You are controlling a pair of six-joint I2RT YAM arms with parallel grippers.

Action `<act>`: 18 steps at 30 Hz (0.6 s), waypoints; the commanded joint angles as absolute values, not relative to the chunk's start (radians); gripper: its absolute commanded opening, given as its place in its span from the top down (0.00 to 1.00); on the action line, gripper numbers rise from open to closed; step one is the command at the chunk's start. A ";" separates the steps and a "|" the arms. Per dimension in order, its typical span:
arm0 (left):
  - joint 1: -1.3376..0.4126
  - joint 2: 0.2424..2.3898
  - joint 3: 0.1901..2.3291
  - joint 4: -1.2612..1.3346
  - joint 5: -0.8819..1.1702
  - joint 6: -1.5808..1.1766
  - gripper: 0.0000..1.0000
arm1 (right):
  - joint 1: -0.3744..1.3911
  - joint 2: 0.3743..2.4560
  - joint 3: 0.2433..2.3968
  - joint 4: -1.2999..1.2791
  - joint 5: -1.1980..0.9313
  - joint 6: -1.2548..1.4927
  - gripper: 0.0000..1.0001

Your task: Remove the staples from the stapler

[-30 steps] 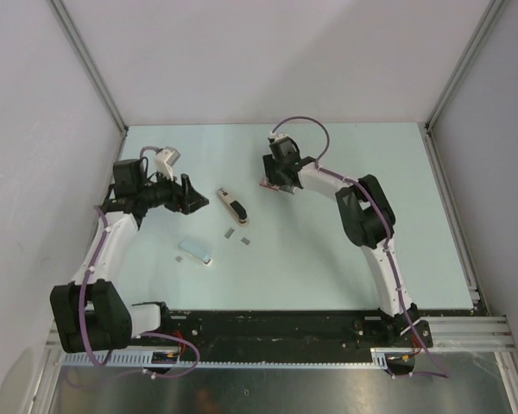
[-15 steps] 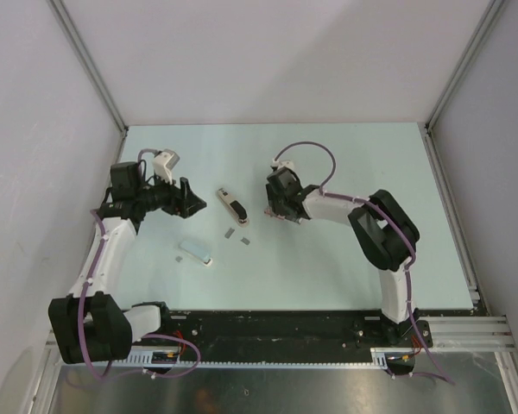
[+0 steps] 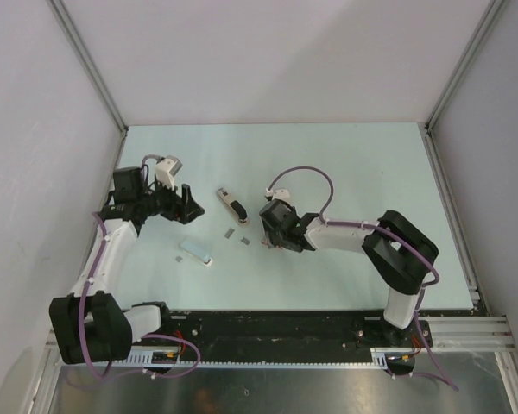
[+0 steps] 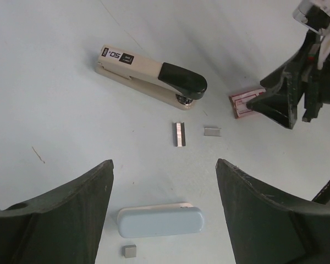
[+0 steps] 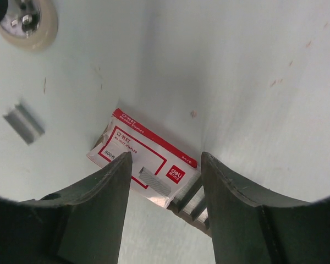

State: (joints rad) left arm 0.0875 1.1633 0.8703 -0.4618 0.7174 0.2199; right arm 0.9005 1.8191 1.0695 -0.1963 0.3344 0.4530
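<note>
The stapler [image 3: 231,207], beige with a black handle, lies closed on the table; it also shows in the left wrist view [image 4: 151,81]. Two short grey staple strips [image 4: 179,134] [image 4: 212,131] lie just in front of it [image 3: 228,231]. My right gripper [image 3: 272,231] is closed on a red-and-white staple box [image 5: 140,157], with more staples [image 5: 190,203] sliding out of its end. The box also shows in the left wrist view [image 4: 243,104]. My left gripper [image 4: 164,165] is open and empty, left of the stapler [image 3: 183,205].
A pale blue oblong piece [image 4: 159,221] lies under my open left gripper, with a small grey square [image 4: 130,251] beside it. It also shows in the top view [image 3: 196,253]. The walls stand at the left, back and right.
My right gripper has moved from the back towards the near side, beside the staple strips, and the staple box came along with it. The left gripper shifted slightly; the stapler and strips stayed put.
</note>
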 commanded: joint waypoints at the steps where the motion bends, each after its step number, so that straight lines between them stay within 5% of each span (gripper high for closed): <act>1: 0.094 1.126 0.864 -0.475 0.715 0.258 0.20 | 0.931 1.763 1.020 -0.289 0.353 0.476 0.42; 18: -0.024 1.141 0.875 -0.483 0.627 0.314 0.22 | 0.878 1.422 0.954 -0.371 0.297 0.542 0.24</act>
